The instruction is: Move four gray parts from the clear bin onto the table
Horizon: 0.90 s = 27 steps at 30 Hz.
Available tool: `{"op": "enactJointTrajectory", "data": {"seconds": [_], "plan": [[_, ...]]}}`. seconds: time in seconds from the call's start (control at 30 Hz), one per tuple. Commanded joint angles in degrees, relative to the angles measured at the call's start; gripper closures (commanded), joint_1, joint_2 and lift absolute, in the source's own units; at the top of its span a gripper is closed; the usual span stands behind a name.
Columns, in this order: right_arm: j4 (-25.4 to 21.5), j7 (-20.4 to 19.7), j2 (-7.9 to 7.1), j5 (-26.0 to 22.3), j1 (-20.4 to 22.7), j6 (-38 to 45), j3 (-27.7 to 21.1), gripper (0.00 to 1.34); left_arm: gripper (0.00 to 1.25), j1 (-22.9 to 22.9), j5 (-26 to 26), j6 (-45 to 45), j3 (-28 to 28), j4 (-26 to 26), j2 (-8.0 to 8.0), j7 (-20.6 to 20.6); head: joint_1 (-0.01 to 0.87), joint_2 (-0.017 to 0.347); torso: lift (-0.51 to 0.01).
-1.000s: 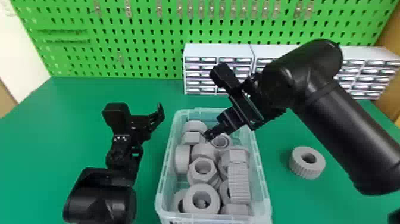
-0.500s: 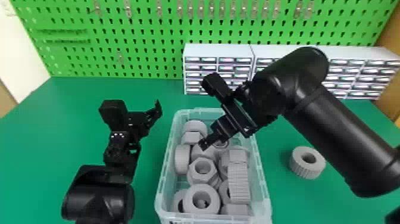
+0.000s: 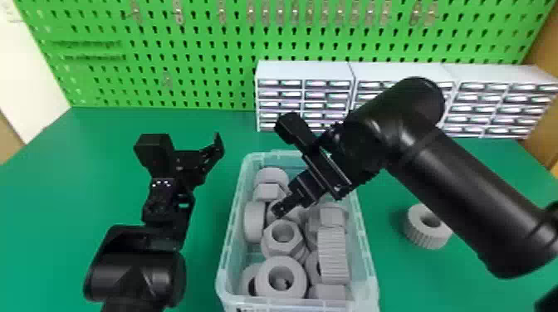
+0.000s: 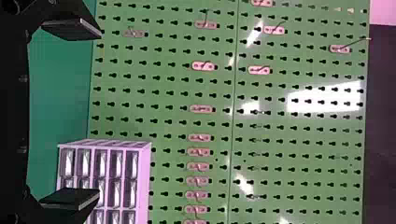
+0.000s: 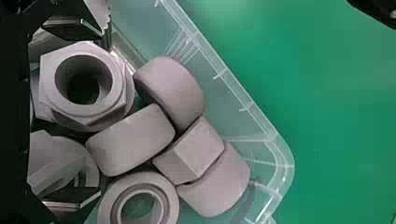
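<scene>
Right tool: fingers wide apart, positioned over gray parts in the clear bin. Left tool: likewise wide, left of the bin. One ridged gray ring rests on the counter, right of the bin.

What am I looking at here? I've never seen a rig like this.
This is a black two-armed robot. One picture comes from its head, looking forward and down; the other two come from its wrists, turned sideways. On the green table stands a clear bin of gray parts; one ribbed gray ring lies to the bin's right. The right claw is open over the bin, the left claw open to its left. Neither appears to hold anything.
</scene>
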Motion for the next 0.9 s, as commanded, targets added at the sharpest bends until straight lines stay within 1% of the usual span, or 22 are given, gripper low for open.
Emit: {"op": "enactJointTrajectory", "data": {"seconds": [0.0,0.2,0.53,0.87], "plan": [[1.4,0.7,0.0,0.0,-0.1,-1.7,1.7,0.13,0.1,-0.2,0.2,-0.2,-0.4,0.0,0.37,0.0,0.693,0.072,-0.052],[2.5,1.2,0.0,0.6,-0.1,-2.7,2.9,0.13,0.1,-0.5,0.8,-0.2,-0.7,0.0,0.89,0.0,0.693,0.072,-0.052],[5.4,1.7,0.0,1.0,0.0,-4.6,3.5,0.13,0.1,-0.6,0.8,-0.6,-0.9,-0.1,0.98,0.1,0.693,0.072,-0.052],[7.2,2.3,0.17,1.5,0.0,-6.3,4.4,0.13,0.1,-1.1,0.8,-1.0,-1.1,-0.1,0.98,0.1,0.693,0.072,-0.052]]}}
